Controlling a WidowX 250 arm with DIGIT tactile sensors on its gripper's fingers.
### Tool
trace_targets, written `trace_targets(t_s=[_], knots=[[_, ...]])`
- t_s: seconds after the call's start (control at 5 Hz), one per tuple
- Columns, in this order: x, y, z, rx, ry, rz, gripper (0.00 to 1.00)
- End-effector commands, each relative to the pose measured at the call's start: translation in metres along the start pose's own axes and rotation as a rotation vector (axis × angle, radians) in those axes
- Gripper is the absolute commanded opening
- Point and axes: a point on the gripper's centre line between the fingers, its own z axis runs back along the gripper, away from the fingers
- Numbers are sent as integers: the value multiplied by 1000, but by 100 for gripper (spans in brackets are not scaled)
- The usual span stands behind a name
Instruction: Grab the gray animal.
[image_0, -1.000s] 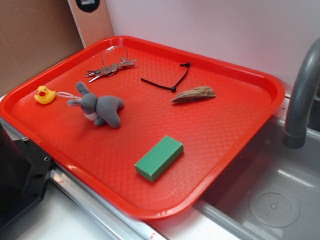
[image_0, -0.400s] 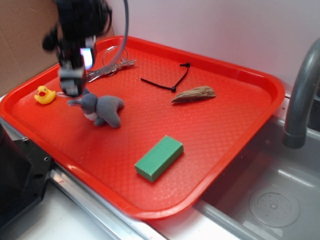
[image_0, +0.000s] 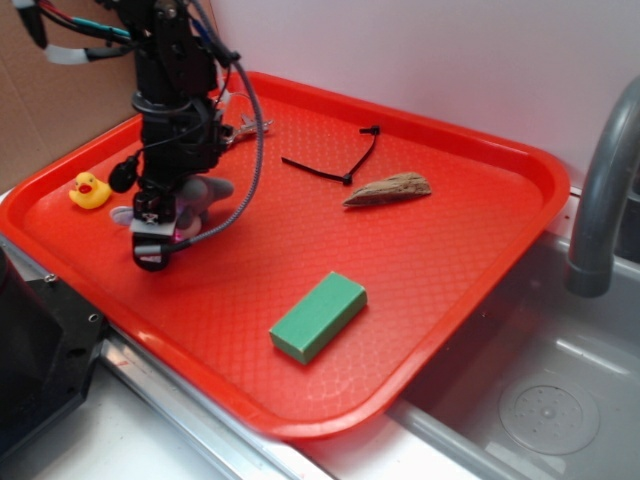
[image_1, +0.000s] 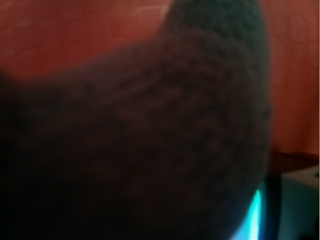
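The gripper (image_0: 160, 235) sits low over the gray animal (image_0: 200, 192) at the left of the red tray (image_0: 450, 270), and it is spread open (the wrist view is just blurred gray fuzz). The toy looks light, soft and squashy, so its plump body should be the safest hold. A yellow duck (image_0: 90, 189) lies just beside it.

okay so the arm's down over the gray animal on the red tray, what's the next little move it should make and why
Probably close the jaws. The gripper sits low on the gray animal, which shows only partly behind the arm, and the wrist view is filled with gray plush, so the toy is right at the camera. The jaws are still open. The yellow duck lies apart on the red tray, so closing should not catch it.
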Motion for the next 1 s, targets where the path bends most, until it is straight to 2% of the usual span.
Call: trace_targets(t_s=[0.0,0.2,0.4,0.6,0.8], knots=[[-1,-8,5,-5,-23,47,0],[1,-12,55,67,-121,153,0],[9,-26,109,74,-337,248,0],[-7,-29,157,88,-369,500,0],[-25,-27,204,106,-324,715,0]])
